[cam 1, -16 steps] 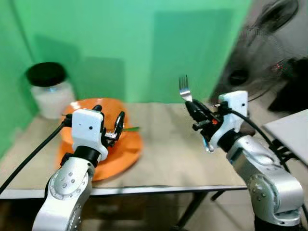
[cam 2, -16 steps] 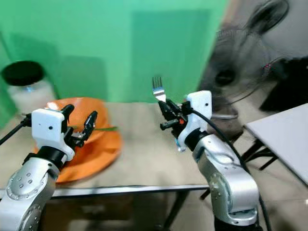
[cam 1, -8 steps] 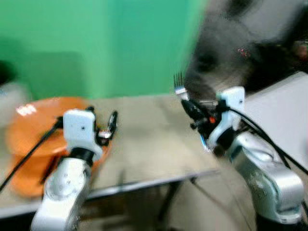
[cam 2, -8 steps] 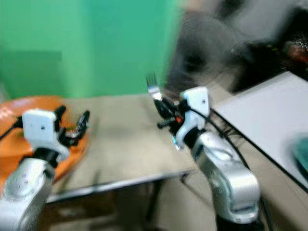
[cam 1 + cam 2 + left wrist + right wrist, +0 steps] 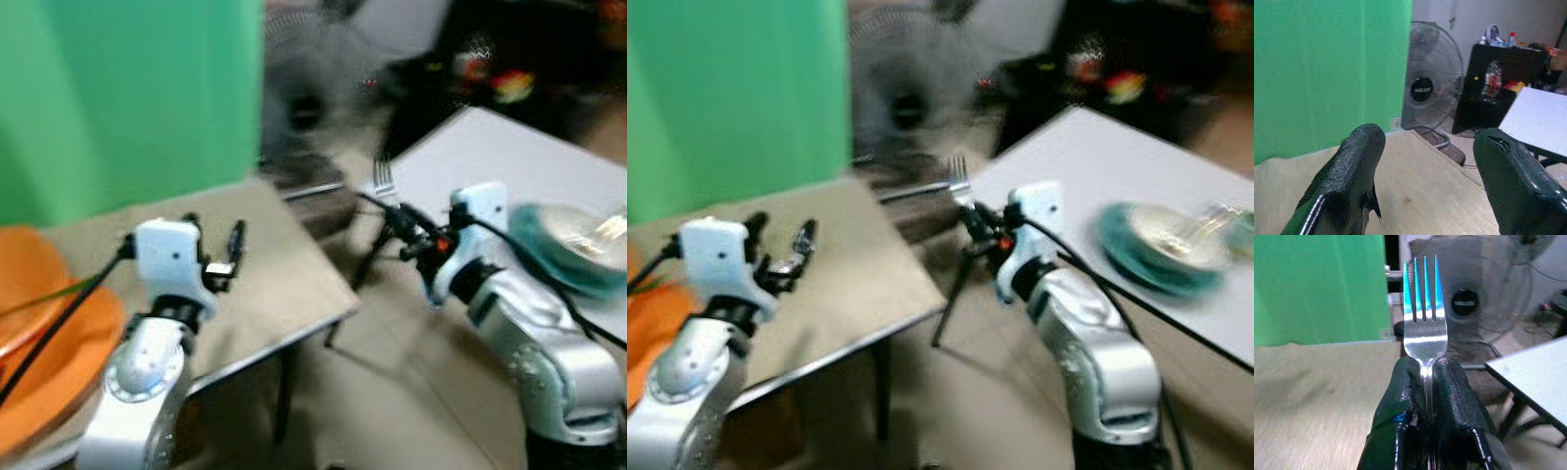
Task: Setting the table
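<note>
Right gripper: the right gripper (image 5: 1424, 382) is clenched on the handle of a fork (image 5: 1424, 308); the two black fingers (image 5: 1400, 396) press on it from both sides.
Fork: it stands upright with the tines up, in the air over the gap between the two tables. In the head views it is seen at (image 5: 382, 181), a little blurred.
Left gripper: the left gripper (image 5: 1425, 161) has its fingers wide apart and grasps nothing. It is above the beige table (image 5: 284, 264), near the right end of it.
Beige table: it is on the left of the scene; its near right corner points toward the gap.
Orange plates: orange plates (image 5: 39, 323) lie on the beige table at the far left, partly cut by the edge of the view.
White table: a white table (image 5: 1097, 157) is on the right, apart from the beige one.
Teal plate: a teal plate (image 5: 1151, 250) with a pale bowl (image 5: 1171, 227) on it lies on the white table, right of the right arm.
Background: a green wall (image 5: 1327, 68) on the left, a standing fan (image 5: 1432, 90) beside it, and dark furniture (image 5: 1498, 83) farther right.
</note>
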